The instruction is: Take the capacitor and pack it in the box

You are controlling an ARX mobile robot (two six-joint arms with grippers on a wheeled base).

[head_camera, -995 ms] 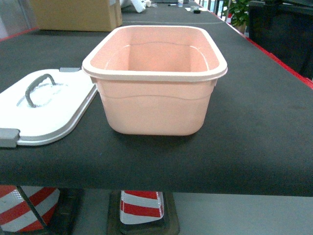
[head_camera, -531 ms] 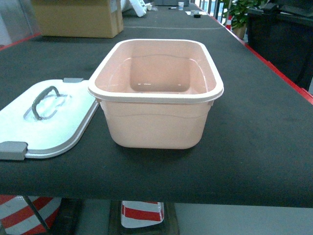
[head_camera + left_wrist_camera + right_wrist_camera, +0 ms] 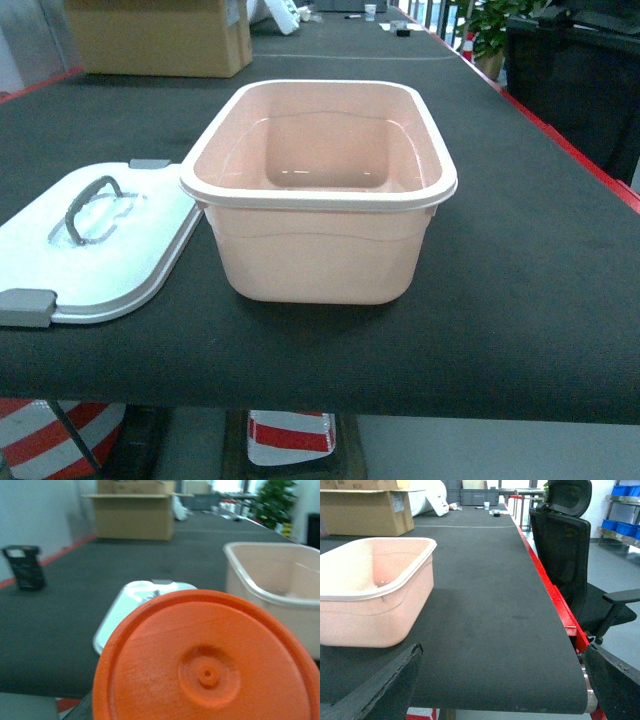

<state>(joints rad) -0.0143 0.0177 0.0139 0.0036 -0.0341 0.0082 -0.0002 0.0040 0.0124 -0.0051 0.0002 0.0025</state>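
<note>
The pale pink box [image 3: 310, 196] stands open-topped near the front edge of the long black table [image 3: 530, 280], its inner walls and a strip of bare floor on show from the head camera; just to its left the white lid [image 3: 140, 255] lies flat with its grey handle [image 3: 88, 205] up, one grey latch [image 3: 25, 306] at the near corner, the lid's right edge close against the box wall; I can't tell whether they touch. The capacitor [image 3: 207, 665] appears only in the left wrist view, as an orange-red round face with a small raised centre, pressed so near the lens that it fills the lower part of the picture, with the lid and box beyond it across the table; it is outside the box. The left gripper grips the piece. The right gripper [image 3: 500, 690] hangs at the table's near edge to the right of the box, its two dark fingers [image 3: 385, 690] spread wide with nothing between them. A brown cardboard carton [image 3: 160, 35] sits at the far end; a black office chair [image 3: 565, 535] stands beside the red table edge; a red-and-white striped cone [image 3: 290, 435] shows under the table.
</note>
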